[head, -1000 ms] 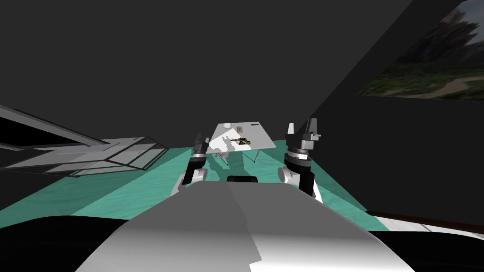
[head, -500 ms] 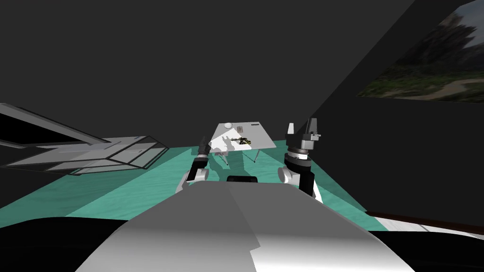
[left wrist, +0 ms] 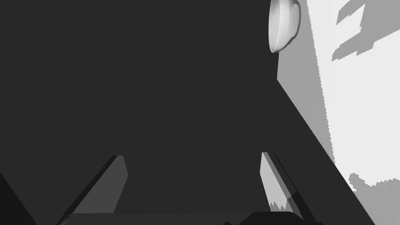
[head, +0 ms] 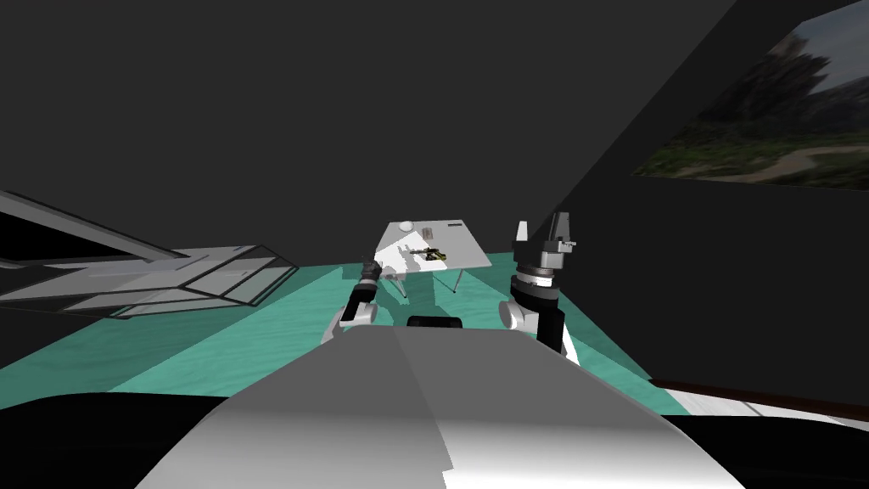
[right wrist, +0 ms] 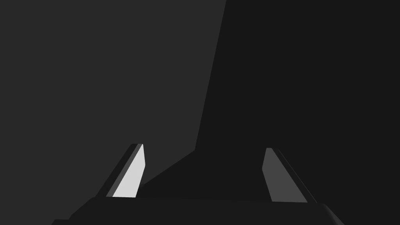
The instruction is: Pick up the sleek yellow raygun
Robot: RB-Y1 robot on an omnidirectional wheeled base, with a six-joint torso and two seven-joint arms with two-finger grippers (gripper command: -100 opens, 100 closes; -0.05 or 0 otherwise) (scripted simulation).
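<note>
Since a second ago your left gripper [head: 371, 270] has reached toward the table [head: 468, 251], fingers apart. You're mid-approach: the raygun [head: 429, 252] lies on the table at its two o'clock, so swing over it next. The right gripper [head: 541, 229] hangs raised, fingers apart.

The raygun [head: 429, 252] on the table [head: 464, 248] is too small for detail.
</note>
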